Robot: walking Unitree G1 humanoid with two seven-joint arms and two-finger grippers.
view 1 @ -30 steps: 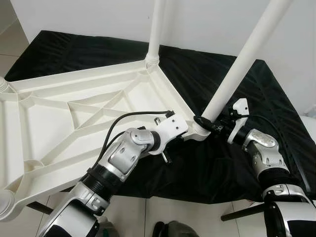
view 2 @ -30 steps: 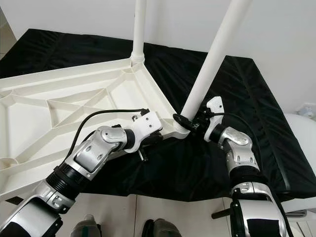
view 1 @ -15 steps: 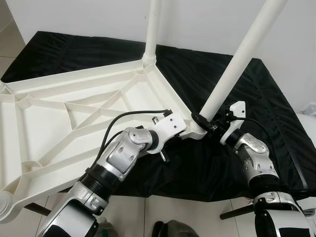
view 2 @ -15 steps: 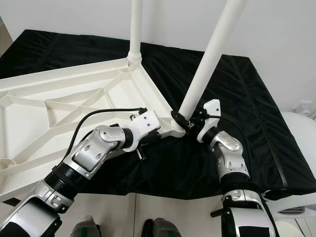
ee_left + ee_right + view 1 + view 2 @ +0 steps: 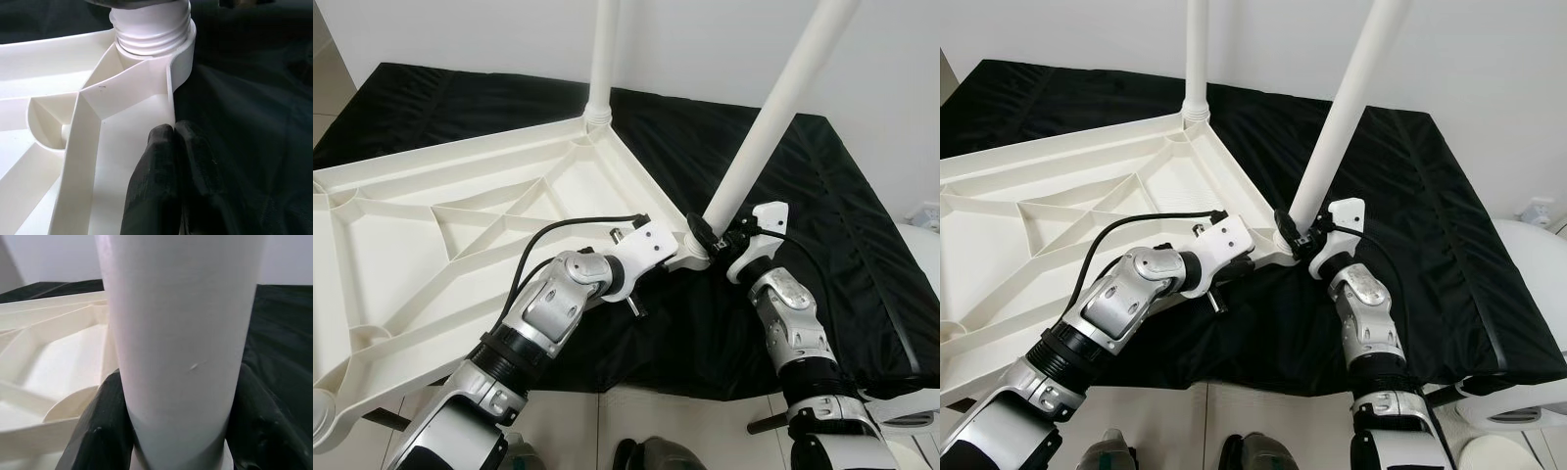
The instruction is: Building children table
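The white ribbed plastic tabletop (image 5: 460,225) lay upside down on a black cloth (image 5: 822,196). A round white leg (image 5: 759,137) leaned in its near corner socket (image 5: 151,34), whose threads the left wrist view showed. The right gripper (image 5: 713,233) clasped the leg's base, its fingers (image 5: 105,426) on both sides. The left gripper (image 5: 173,161) pinched the tabletop's rim.

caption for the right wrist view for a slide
Right claw clamped around a white table leg above the upturned tabletop.
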